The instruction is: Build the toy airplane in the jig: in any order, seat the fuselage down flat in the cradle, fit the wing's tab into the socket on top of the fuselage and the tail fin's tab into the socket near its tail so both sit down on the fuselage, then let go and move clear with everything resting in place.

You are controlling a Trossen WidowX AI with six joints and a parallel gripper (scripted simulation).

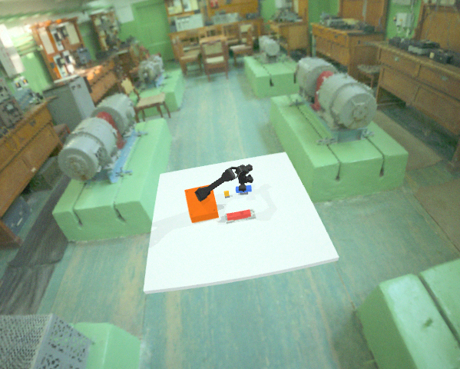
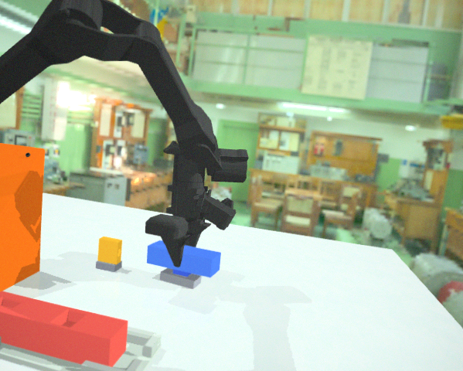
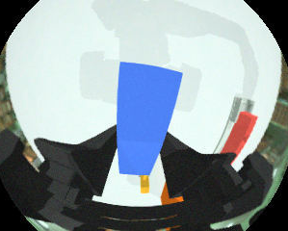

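The blue wing is between the fingers of my gripper, which is shut on it. The wing is level, slightly above its grey stand, with its tab showing underneath at the stand's top. The red fuselage lies in the pale grey cradle, with its open top sockets upward. Whether it is fully flat is hard to tell. The yellow tail fin stands upright on a small grey stand.
A large orange block stands by the arm's base, left of the fuselage and fin. The fin stands between this block and the wing. All of it is on a white table top.
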